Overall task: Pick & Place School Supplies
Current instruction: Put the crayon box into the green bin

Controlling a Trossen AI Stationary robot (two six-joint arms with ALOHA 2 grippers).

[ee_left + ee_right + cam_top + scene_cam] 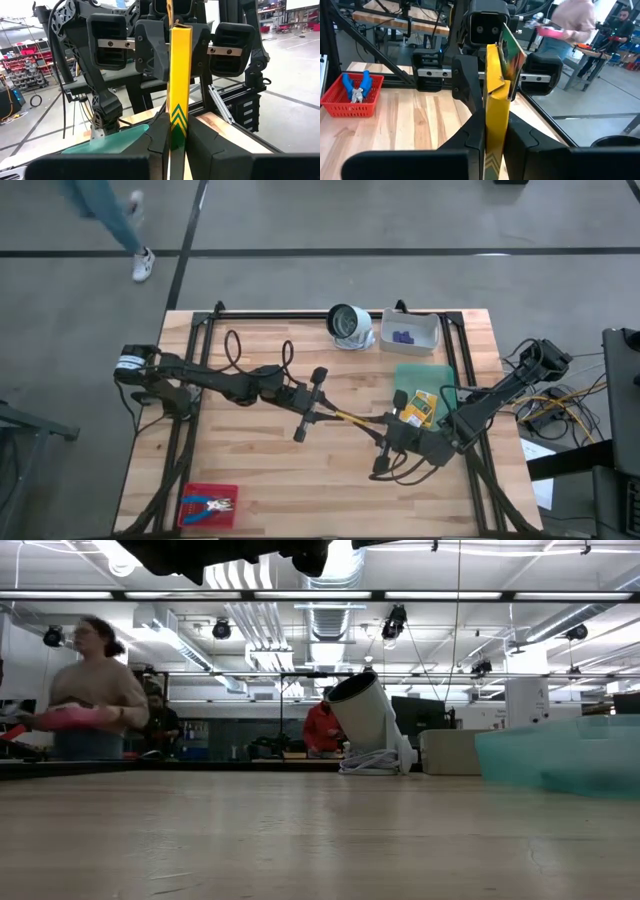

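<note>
A yellow-and-green crayon box (350,418) hangs upright above the middle of the table, between my two grippers. My left gripper (328,413) comes from the table's left and is shut on one end of the box. My right gripper (368,426) comes from the right and is shut on the other end. Another crayon box lies on the green mat (420,375). Purple pieces (403,337) lie in the white bin (432,330). A blue-handled tool (212,505) lies in the red tray (190,515). My left gripper pinches the box's left end (178,120) between its two fingers, one on each broad face. The fingers point level and lie along the box. The box stands on edge, clear of the table. My right gripper pinches the box's opposite end (495,125) between its two fingers, on the broad faces. It comes about level from the table's right, fingers along the box. The box's flap end (512,55) points up.
A white-grey round object (348,325) stands at the far edge beside the bin. The red tray sits at the near left corner. Black frame rails (190,430) run along both sides of the table. A person (95,690) stands in the room beyond.
</note>
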